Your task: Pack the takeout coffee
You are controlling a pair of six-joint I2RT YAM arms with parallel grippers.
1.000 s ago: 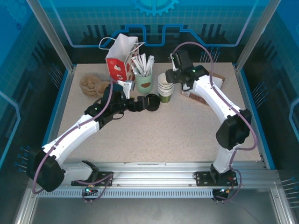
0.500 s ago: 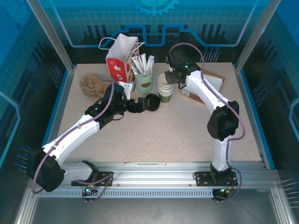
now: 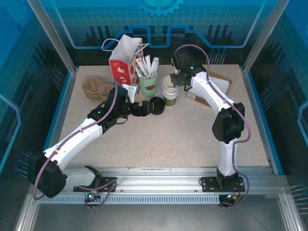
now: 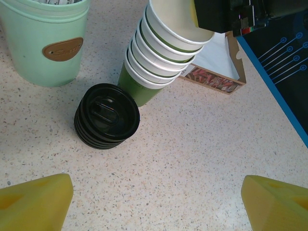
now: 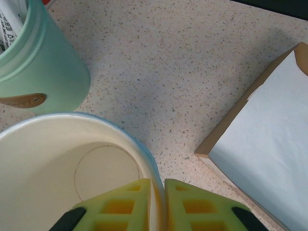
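Top view: pale-green cup (image 3: 148, 85) holds white sticks (image 3: 147, 65). Just right of it is the cup stack (image 3: 170, 94), w/ a black lid stack (image 3: 156, 105) beside its base on the counter (image 3: 183, 134). Your right hand (image 3: 177, 81) is at the stack's top; left hand (image 3: 147, 108) is just left of the lids.

Left wrist: left fingers (image 4: 33, 202) are spread wide, nothing btwn them, lids ahead.

Right wrist: right fingers (image 5: 120, 202) pinch the top cup (image 5: 57, 159) at its rim, one inside, one outside. Cup's empty, white inside. Box (image 5: 269, 159) w/ white paper lies nearby.
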